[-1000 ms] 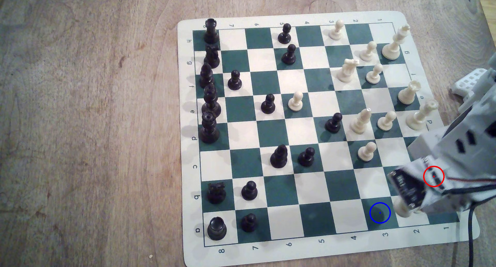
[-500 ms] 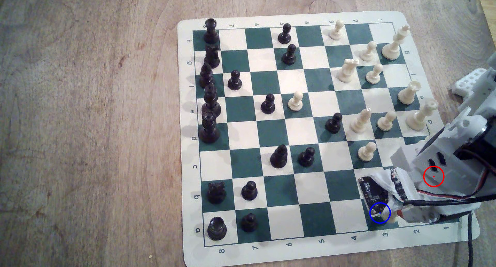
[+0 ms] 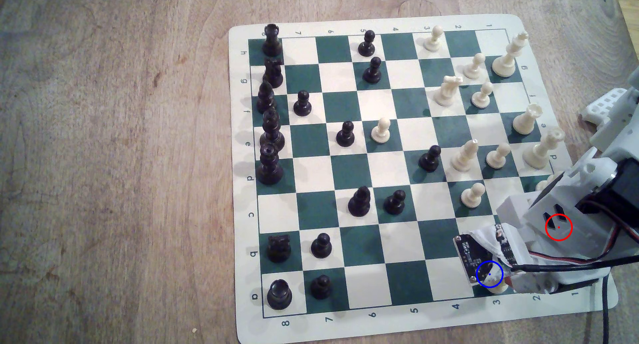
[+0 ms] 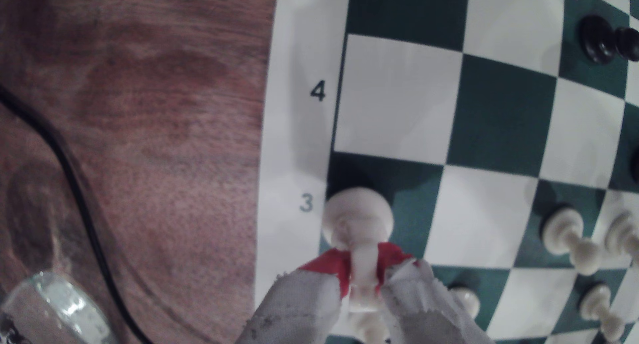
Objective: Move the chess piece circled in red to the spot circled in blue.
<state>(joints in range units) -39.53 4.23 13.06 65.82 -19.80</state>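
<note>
We see our gripper [image 4: 364, 271] squeezing the white chess piece [image 4: 359, 219] by its thin neck. The round base points down at the blue-ringed green square [image 4: 408, 205], right under it, near the board's edge.

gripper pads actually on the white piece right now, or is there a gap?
Touching. The wrist view shows the gripper with its red-tipped pads pressed on both sides of the cream piece's stem, no gap showing.
</note>
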